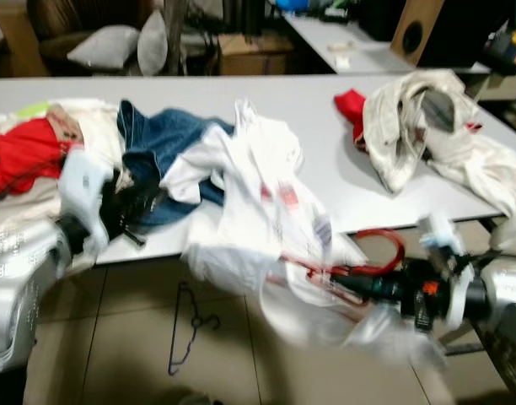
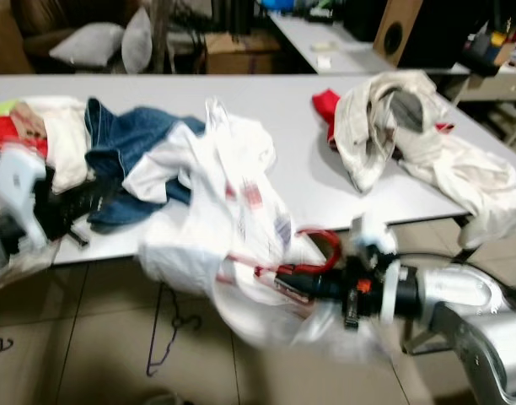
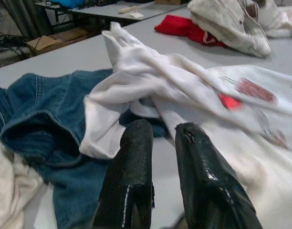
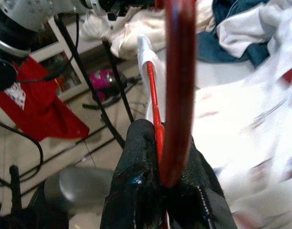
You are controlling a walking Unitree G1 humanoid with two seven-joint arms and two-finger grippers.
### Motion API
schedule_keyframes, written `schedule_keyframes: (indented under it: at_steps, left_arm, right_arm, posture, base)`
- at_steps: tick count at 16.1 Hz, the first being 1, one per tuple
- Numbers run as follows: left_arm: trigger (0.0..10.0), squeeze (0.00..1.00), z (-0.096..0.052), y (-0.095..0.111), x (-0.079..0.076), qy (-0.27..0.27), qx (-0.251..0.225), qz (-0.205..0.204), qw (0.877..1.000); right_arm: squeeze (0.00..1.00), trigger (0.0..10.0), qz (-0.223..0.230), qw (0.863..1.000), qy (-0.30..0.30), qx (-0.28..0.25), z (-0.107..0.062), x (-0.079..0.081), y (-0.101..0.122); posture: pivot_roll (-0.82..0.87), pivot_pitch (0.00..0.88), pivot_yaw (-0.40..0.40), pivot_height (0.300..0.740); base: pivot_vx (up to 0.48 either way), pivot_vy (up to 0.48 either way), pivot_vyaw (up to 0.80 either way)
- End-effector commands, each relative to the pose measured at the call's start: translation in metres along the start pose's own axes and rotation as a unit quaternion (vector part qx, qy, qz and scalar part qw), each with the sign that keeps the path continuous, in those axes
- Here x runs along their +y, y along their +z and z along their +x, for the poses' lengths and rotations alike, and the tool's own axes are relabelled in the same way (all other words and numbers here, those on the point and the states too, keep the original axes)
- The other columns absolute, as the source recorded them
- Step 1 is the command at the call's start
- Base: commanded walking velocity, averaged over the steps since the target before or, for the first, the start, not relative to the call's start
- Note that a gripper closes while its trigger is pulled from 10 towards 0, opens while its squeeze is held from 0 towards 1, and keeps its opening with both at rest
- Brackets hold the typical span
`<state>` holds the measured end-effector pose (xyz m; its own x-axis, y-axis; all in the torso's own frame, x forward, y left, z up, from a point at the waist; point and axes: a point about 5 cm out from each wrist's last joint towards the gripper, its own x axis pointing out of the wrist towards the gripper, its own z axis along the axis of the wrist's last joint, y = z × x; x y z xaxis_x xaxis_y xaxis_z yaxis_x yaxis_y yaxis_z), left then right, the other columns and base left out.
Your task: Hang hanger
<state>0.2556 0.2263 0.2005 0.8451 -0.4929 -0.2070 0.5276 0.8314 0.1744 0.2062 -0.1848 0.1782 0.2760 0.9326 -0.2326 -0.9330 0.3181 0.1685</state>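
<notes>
Two hangers: red hanger point(image 1: 378, 251), dark hanger point(image 1: 189, 329)

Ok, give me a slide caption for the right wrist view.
Right hand clamps the red plastic hanger carrying a white printed shirt.

Grey-white table point(image 1: 309, 110) spanning the room, standing on a pale tiled floor point(image 1: 115, 337). Beyond it, well away from the grippers: a second table point(image 1: 342, 42), a cardboard box point(image 1: 254, 52), grey cushions point(image 1: 115, 44) on a dark seat, and a wooden speaker cabinet point(image 1: 416, 29).
</notes>
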Motion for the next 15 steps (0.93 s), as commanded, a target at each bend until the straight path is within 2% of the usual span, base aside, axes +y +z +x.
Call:
schedule_keyframes:
  at_steps: [1,2,4,5,6,9,13,15]
  left_arm:
    - [10.0,0.0,-0.002,0.002,-0.012,-0.006,0.006,0.025,1.0]
    - [10.0,0.0,-0.002,-0.001,-0.015,-0.007,0.008,0.023,1.0]
    - [10.0,0.0,-0.002,-0.007,-0.034,-0.036,0.02,0.024,0.999]
    - [10.0,0.0,-0.003,-0.008,-0.038,-0.041,0.022,0.026,0.999]
    - [10.0,0.0,-0.006,-0.012,-0.046,-0.047,0.032,0.025,0.998]
    - [10.0,0.0,-0.013,-0.018,-0.059,-0.054,0.054,0.014,0.997]
    - [10.0,0.0,-0.016,-0.023,-0.06,-0.033,0.064,0.005,0.997]
    - [10.0,0.0,-0.01,-0.029,-0.056,0.016,0.058,-0.013,0.998]
  right_arm:
    - [0.0,0.0,-0.011,0.999,-0.003,0.041,0.001,0.007,-0.009]
    - [0.0,0.0,-0.005,0.999,-0.001,0.051,0.002,0.01,-0.015]
    - [0.0,0.0,0.022,0.996,0.008,0.088,0.004,0.018,-0.039]
    - [0.0,0.0,0.023,0.995,0.005,0.099,0.004,0.02,-0.043]
    - [0.0,0.0,0.016,0.989,0.002,0.145,0.001,0.024,-0.059]
    - [0.0,0.0,0.039,0.988,-0.013,0.149,0.003,0.032,-0.071]
    - [0.0,0.0,0.063,0.991,-0.084,0.08,0.007,0.033,-0.072]
    - [0.0,0.0,0.084,0.984,-0.155,-0.005,0.013,0.027,-0.067]
  posture:
    - [-0.04,0.0,-0.046,0.74]
    - [-0.04,0.0,-0.046,0.74]
    - [-0.04,0.008,-0.052,0.74]
    - [-0.04,0.008,-0.052,0.74]
    - [-0.04,0.034,-0.056,0.74]
    - [-0.03,0.086,-0.06,0.74]
    - [-0.03,0.089,-0.057,0.74]
    - [-0.04,0.056,-0.053,0.74]
  base:
    - [0.0,0.0,0.0]
    - [0.0,0.0,0.0]
    - [0.0,0.0,0.0]
    - [0.0,0.0,0.0]
    - [0.0,0.0,0.0]
    - [0.0,0.0,0.0]
    - [0.0,0.0,0.0]
    - [0.0,0.0,0.0]
